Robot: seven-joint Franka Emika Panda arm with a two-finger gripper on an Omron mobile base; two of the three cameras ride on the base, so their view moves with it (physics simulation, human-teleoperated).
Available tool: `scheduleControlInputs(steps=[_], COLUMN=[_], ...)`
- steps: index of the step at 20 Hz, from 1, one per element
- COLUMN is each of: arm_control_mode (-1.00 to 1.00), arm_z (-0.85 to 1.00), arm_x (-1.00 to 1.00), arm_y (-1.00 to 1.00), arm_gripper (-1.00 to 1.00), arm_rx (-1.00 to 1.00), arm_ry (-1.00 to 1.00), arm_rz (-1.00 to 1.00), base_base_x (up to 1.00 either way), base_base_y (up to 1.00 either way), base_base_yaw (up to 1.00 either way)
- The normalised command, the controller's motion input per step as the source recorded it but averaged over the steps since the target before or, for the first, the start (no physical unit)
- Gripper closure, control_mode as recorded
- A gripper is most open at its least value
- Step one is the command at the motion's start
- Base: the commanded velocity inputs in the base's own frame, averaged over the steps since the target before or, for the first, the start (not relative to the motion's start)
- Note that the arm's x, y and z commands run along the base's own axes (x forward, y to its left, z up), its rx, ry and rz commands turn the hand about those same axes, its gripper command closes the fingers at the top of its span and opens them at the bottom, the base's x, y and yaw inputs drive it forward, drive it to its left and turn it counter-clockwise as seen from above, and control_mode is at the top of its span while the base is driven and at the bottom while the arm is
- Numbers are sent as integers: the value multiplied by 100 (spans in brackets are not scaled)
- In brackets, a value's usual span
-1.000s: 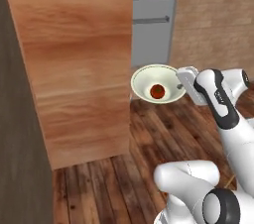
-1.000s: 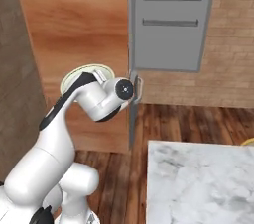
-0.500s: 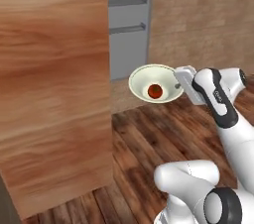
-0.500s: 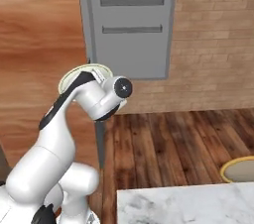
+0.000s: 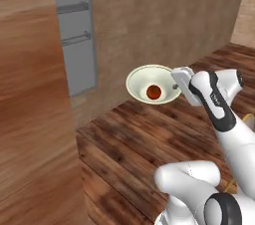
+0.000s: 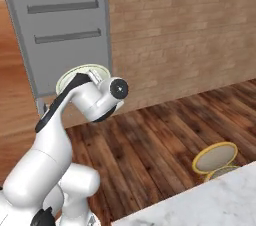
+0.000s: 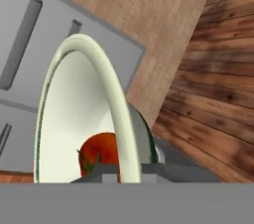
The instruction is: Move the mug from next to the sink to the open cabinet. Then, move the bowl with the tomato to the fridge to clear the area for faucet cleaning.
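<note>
Gripper [image 5: 175,80] jaws were closed on the rim of the bowl [image 5: 142,82], at the bowl's 3 o'clock edge in the left base view. The bowl was held clear of the wooden floor [image 5: 134,144], roughly level, with the tomato [image 5: 153,91] lying at its bottom.

From the left base view, the bowl's open inside and the tomato were shown in full. In the right base view, a thin arc of the bowl [image 6: 95,71] was seen above and behind the white wrist, and the gripper itself was hidden by the arm. In the hand view, the bowl [image 7: 74,119] was presented edge-on with its rim clamped at 6 o'clock, and the tomato [image 7: 101,151] was seen low inside it with a green stem.

The arm was raised from the base, bent at the elbow, with the forearm directed toward the wall and the wrist at bowl height.

The fridge [image 6: 65,25], grey with two horizontal rails, stood at 11 o'clock in the right base view, directly behind the bowl. In the left base view, the fridge [image 5: 74,45] lay at 10 o'clock of the bowl, partly covered by a wooden panel [image 5: 30,109] along the left edge. A brick wall [image 6: 190,30] extended to the right. A round yellow-rimmed object [image 6: 215,159] rested on the floor beside a marble counter [image 6: 210,202] at 5 o'clock.
</note>
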Motion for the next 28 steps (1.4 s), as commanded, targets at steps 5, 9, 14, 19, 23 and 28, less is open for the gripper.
scheduleControlInputs(steps=[5, 9, 14, 19, 23, 28], arm_control_mode=[100, 100, 100, 100, 100, 100], arm_z=[0, 0, 0, 0, 0, 0], arm_x=[0, 0, 0, 0, 0, 0], arm_y=[0, 0, 0, 0, 0, 0], arm_gripper=[100, 100, 100, 100, 100, 100], arm_rx=[0, 0, 0, 0, 0, 0], arm_ry=[0, 0, 0, 0, 0, 0], arm_rz=[0, 0, 0, 0, 0, 0], base_base_x=[72, 97, 100, 100, 85, 61], base_base_y=[96, 53, 0, 0, 0, -16], base_base_yaw=[-41, -32, -13, -5, 28, 43])
